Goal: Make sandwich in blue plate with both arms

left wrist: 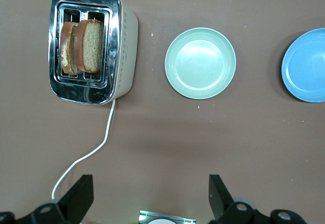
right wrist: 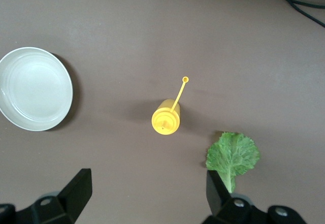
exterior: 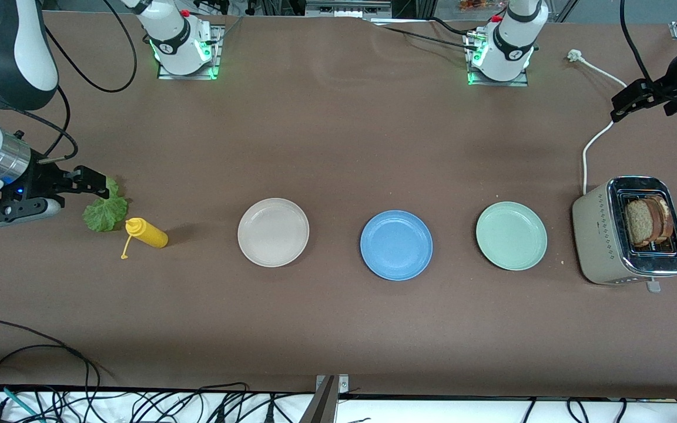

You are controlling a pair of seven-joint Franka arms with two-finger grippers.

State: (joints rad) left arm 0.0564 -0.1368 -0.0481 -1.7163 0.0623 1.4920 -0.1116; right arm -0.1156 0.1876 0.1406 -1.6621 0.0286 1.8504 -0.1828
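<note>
With the blue plate [exterior: 396,245] sitting empty, the right claw [exterior: 94,183] is hovering released high above the limp, tearable lettuce leaf [exterior: 104,210], best pinched at its stem, while the left claw [exterior: 629,101], also released, is hanging above the surface [exterior: 338,329] near the toaster [exterior: 600,238] holding the light, crumbly bread slices [exterior: 647,220].

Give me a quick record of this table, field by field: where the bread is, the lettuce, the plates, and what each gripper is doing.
bread: two slices standing in the toaster, at the left arm's end
lettuce: leaf on the table beside the yellow bottle
blue plate: empty, middle of the row
white plate: empty, toward the right arm's end
green plate: empty, beside the toaster
left gripper: open, above the toaster cord
right gripper: open, above the lettuce
</note>
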